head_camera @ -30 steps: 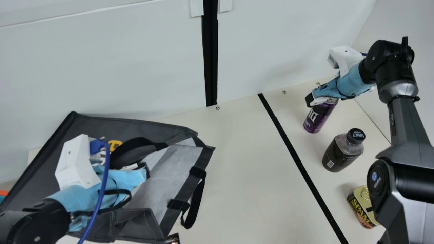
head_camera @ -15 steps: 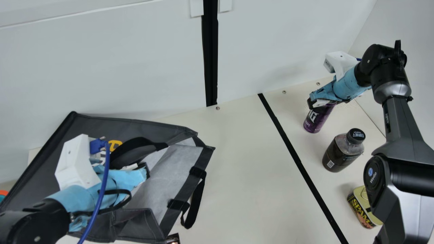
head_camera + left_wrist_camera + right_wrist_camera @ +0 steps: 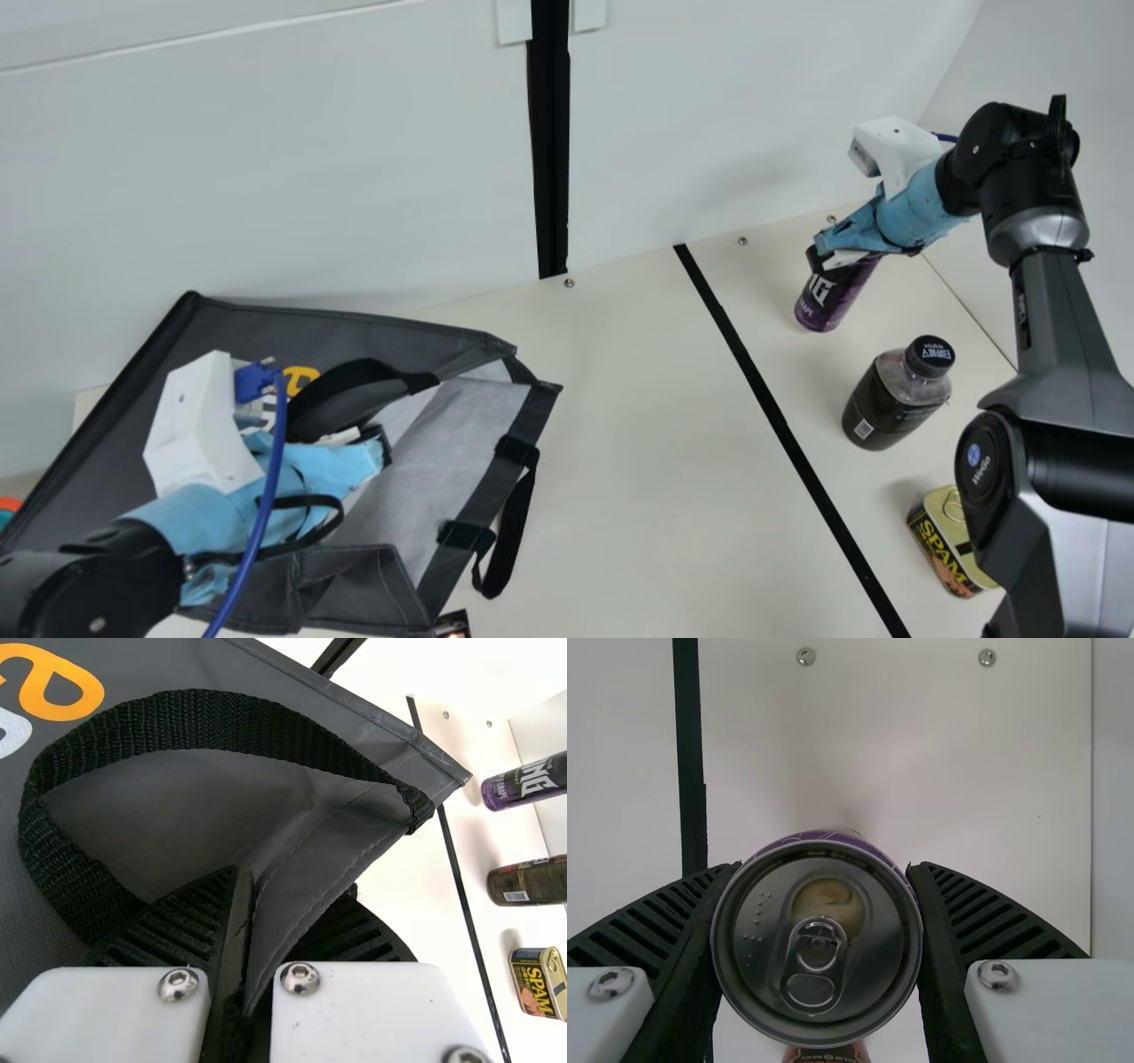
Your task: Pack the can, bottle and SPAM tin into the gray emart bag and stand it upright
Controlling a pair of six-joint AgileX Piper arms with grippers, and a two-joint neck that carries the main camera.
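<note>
My left gripper (image 3: 376,447) is at the mouth of the gray bag (image 3: 443,341), which lies on its side with its pale lining showing. In the left wrist view, the fingers of this gripper (image 3: 252,943) pinch the edge of the bag (image 3: 337,828). At the far right, my right gripper (image 3: 828,259) is closed around the top of the purple can (image 3: 831,297). The can's lid (image 3: 819,939) sits between the fingers of my right gripper (image 3: 824,939). Nearer stand the dark bottle (image 3: 897,394) and the yellow SPAM tin (image 3: 950,540).
A black strip (image 3: 766,399) crosses the cream table (image 3: 638,461) between bag and items. The bag's black strap (image 3: 514,532) hangs off its open side. A small dark object (image 3: 453,625) lies at the near edge. A white wall (image 3: 354,177) stands behind.
My right gripper first lowered over the can and took hold of it, then rose slightly with the can raised a little. My left arm, the bag, the bottle and the tin have stayed put.
</note>
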